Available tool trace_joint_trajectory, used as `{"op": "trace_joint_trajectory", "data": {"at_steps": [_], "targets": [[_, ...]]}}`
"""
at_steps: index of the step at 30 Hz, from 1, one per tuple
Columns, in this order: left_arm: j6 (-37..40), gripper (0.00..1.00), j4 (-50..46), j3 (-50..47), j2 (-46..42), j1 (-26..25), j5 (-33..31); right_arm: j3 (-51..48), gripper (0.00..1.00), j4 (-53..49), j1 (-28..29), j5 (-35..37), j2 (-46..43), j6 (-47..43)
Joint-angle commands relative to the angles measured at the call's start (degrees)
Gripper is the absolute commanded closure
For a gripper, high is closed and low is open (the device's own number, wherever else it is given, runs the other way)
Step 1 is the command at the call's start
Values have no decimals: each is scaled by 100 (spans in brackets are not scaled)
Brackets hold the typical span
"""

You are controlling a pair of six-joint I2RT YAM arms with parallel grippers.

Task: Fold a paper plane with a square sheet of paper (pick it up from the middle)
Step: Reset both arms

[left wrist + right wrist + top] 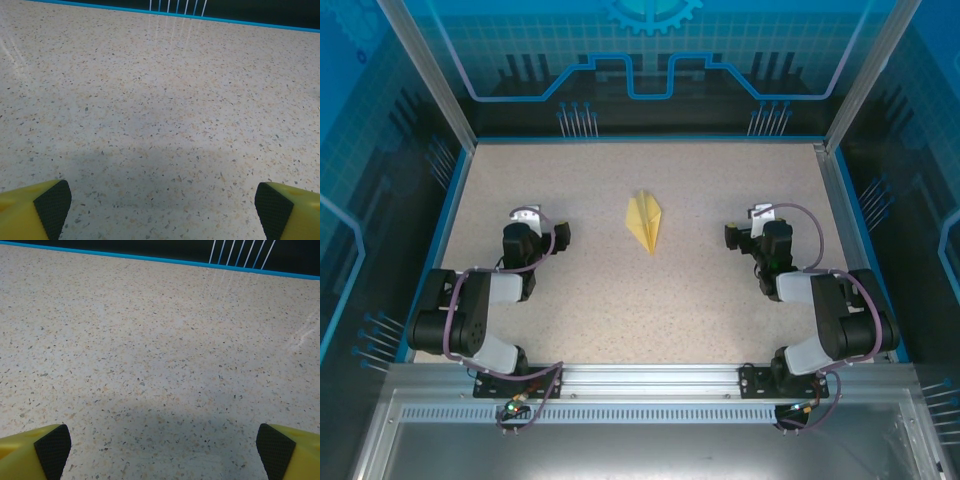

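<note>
The square sheet of paper lies folded into a pale yellow paper plane [644,221], a narrow dart with a centre crease, flat on the speckled table [650,300] with its tip toward the near edge. My left gripper [527,219] rests well left of it and my right gripper [761,219] well right of it, neither touching it. In the left wrist view the left gripper [162,210] is open, its yellow fingertips [50,205] far apart over bare table. In the right wrist view the right gripper [163,450] is open too, with only tabletop between its black pads [274,450].
A blue rim [650,138] borders the table's far edge, with dark panels behind it. Metal posts [425,70] stand at the far corners. Both arms are folded back near their bases on the rail [650,378] at the near edge.
</note>
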Motion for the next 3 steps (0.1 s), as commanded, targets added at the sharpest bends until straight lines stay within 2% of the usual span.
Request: {"op": "trace_joint_trajectory", "data": {"at_steps": [1, 3], "targets": [[182, 1, -11, 151, 37, -32, 29, 60, 1, 178, -115, -77, 53, -78], [182, 2, 6, 142, 30, -32, 36, 59, 1, 182, -121, -75, 53, -75]]}}
